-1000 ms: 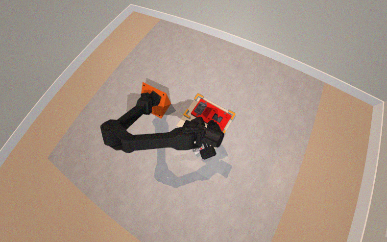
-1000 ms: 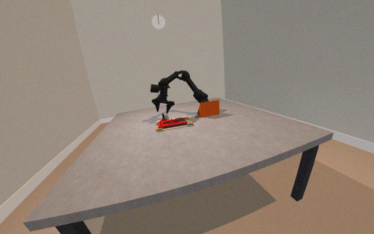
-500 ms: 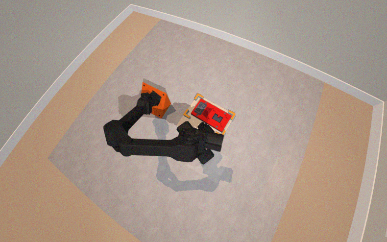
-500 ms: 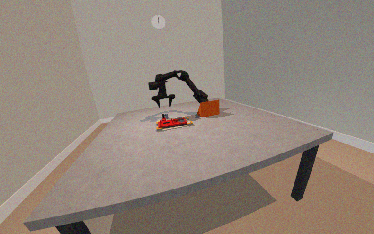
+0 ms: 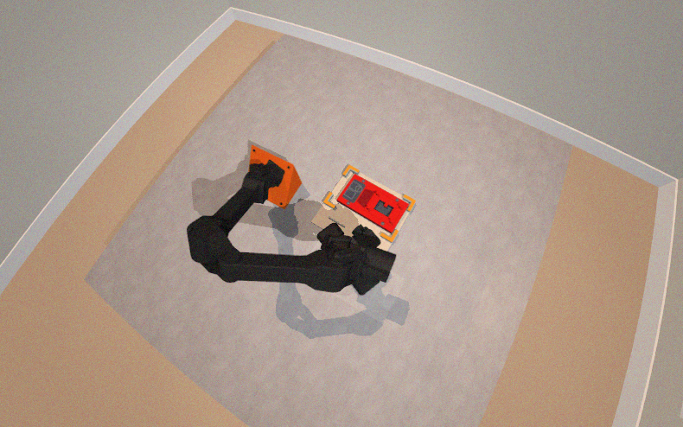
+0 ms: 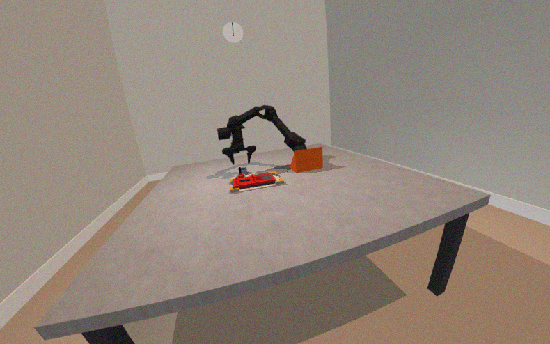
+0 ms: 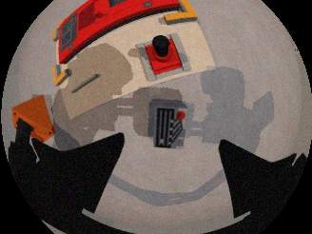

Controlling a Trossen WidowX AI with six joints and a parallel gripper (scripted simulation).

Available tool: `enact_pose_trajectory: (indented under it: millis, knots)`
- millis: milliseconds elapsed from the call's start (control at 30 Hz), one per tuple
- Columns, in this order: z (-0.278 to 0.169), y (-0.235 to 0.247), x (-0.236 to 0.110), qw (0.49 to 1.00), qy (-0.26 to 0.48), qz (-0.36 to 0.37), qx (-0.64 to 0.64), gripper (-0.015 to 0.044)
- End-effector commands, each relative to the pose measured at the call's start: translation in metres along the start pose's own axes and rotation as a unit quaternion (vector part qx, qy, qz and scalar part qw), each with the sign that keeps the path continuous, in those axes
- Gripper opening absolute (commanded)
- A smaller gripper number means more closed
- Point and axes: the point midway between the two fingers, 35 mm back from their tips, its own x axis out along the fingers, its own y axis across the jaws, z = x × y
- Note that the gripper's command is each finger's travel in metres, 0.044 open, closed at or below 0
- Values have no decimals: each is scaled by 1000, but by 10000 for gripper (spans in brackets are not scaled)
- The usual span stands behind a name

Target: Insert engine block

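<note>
The engine block (image 7: 167, 125), a small grey block with dark slots and a red dot, lies on the table beside the beige board, slots facing up. It is hidden under the arm in the top view. The red car body (image 5: 397, 218) (image 6: 254, 180) (image 7: 86, 39) lies flat on the board between orange corner brackets. Its dark opening (image 5: 383, 208) shows in the top view; the engine block is not in it. My gripper (image 6: 241, 163) (image 7: 174, 143) is open and empty, pointing down above the engine block with a finger to each side.
The beige board (image 7: 202, 52) also bears a red piece with a black knob (image 7: 161, 45) in a grey holder, close to the engine block. A thin grey rod (image 7: 86, 83) lies on the board. The orange wedge (image 5: 291, 187) (image 6: 308, 159) (image 7: 32, 114) stands at the arm's base.
</note>
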Motion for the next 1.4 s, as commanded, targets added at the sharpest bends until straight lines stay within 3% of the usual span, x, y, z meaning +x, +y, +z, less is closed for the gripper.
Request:
enact_pose_trajectory:
  millis: [0, 700, 1033, 1367]
  knots:
    - [-2, 2, 11, 1000, 5, 2, -4, 440]
    - [-2, 3, 38, 1000, 6, 2, -4, 440]
    - [-2, 3, 38, 1000, 6, 2, -4, 177]
    - [-2, 3, 38, 1000, 6, 2, -4, 91]
